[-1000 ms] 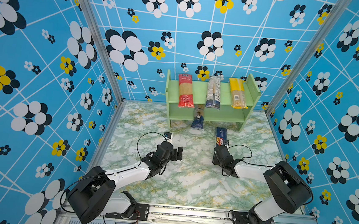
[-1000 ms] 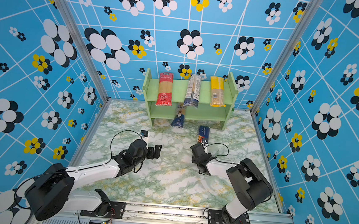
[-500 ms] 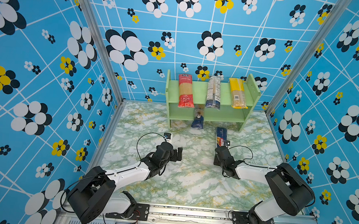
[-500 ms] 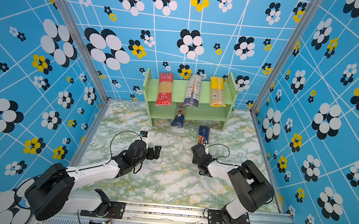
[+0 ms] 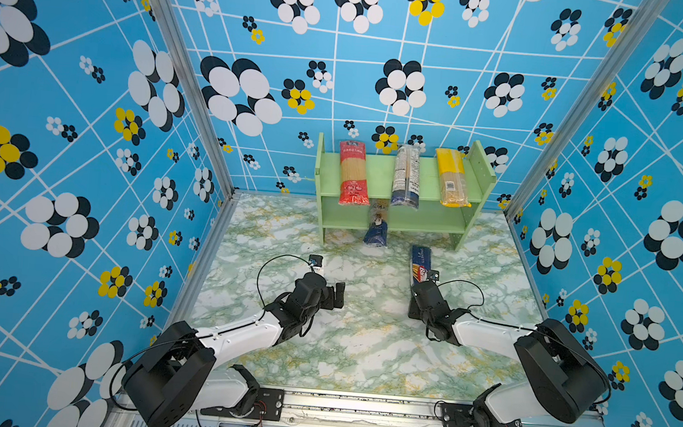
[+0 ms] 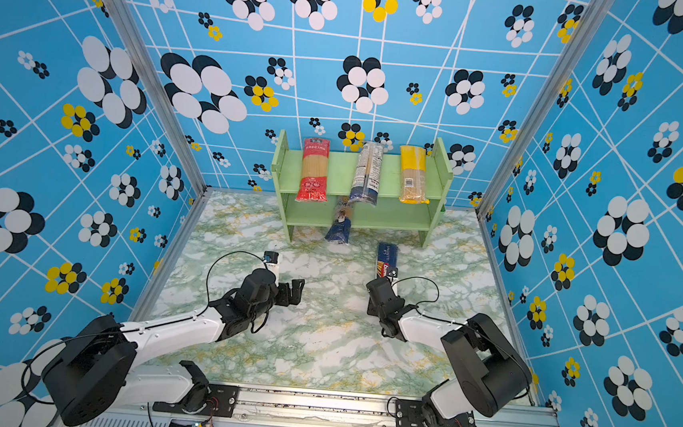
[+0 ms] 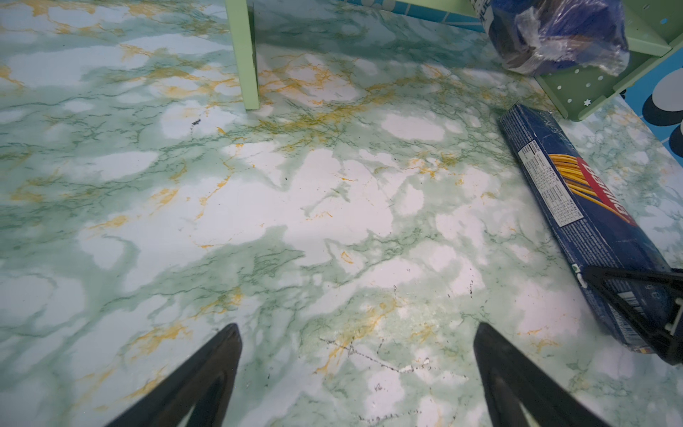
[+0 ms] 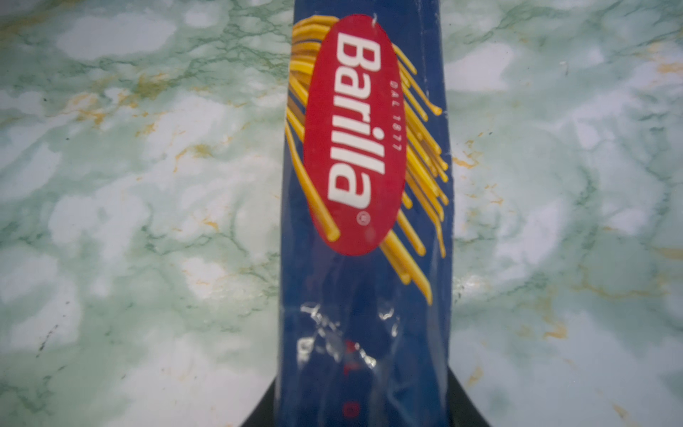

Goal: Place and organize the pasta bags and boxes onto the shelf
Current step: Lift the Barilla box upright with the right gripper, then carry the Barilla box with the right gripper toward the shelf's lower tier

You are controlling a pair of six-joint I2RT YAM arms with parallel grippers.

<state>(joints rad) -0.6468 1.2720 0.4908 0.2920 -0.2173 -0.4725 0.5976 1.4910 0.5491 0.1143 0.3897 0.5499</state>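
The left end effector is hovering low over the marbled surface with its fingers spread as wide as they go and nothing between them. Farther back, the green shelf is already carrying a red bag, a clear bag and a yellow bag side by side on its top tier, while a blue bag is poking out of the lower tier, under the gap between the red and clear ones. To the right, just in front of the shelf, the dark blue box is lying flat on the surface, pointing toward the shelf. The right end effector is sitting over the box's near end, its fingers pressing against both long sides with no gap showing. The step in hand looks like picking up this last loose pack. The next move is probably calling for a level lift, since an end grip invites sagging, then sliding it into the free space on the lower tier.
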